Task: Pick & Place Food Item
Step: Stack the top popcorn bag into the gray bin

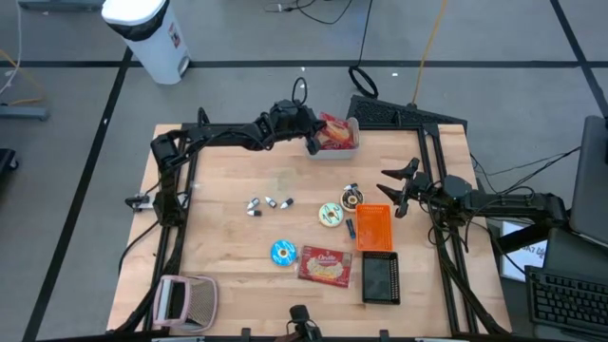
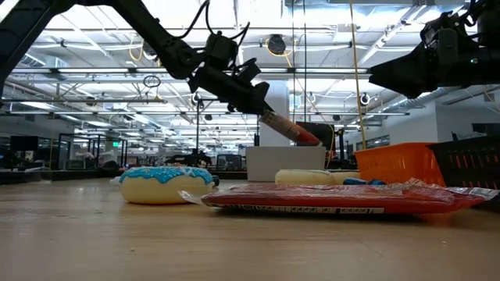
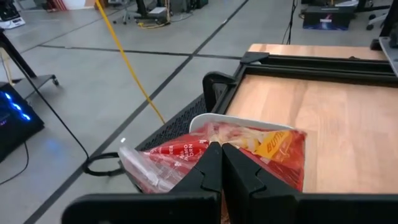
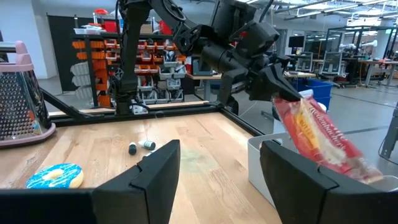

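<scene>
Wood-grain tabletop carried, nearest first, flat red cracker packet, blue-iced donut, black mesh basket, orange mesh basket. Right gripper hung beside orange basket, fingers spread, empty. Farther off, left gripper pinched crinkly red snack bag, tilted over white rectangular bin at far edge.
</scene>
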Tool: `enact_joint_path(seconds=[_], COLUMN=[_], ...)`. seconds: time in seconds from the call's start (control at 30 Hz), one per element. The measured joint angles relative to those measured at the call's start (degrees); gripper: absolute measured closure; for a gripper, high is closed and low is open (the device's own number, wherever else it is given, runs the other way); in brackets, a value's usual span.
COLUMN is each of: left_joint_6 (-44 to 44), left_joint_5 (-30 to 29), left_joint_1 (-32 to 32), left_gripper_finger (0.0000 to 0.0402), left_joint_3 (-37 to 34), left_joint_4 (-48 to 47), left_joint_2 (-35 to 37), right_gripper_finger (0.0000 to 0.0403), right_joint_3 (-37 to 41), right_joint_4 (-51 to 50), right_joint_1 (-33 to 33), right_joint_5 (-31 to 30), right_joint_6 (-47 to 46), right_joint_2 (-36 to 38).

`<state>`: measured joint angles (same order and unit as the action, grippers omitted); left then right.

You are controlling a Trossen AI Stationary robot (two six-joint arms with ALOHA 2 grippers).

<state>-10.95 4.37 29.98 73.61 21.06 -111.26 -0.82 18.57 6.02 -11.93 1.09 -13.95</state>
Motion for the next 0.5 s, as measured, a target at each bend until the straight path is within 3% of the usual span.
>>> enact_joint_path(seconds=[0.5], left_joint_6=[-0.4], left_joint_5=[0.0], left_joint_1=[0.0], left_gripper_finger=[0.0401], left_joint_3=[0.0], left_joint_4=[-0.2], left_joint_2=[0.0], right_gripper_finger=[0.0193], right_joint_3=[0.0], right_joint_4=[0.0], right_joint_1=[0.0], right_joint_5=[0.0], right_joint_6=[0.0], right_joint_2=[0.0])
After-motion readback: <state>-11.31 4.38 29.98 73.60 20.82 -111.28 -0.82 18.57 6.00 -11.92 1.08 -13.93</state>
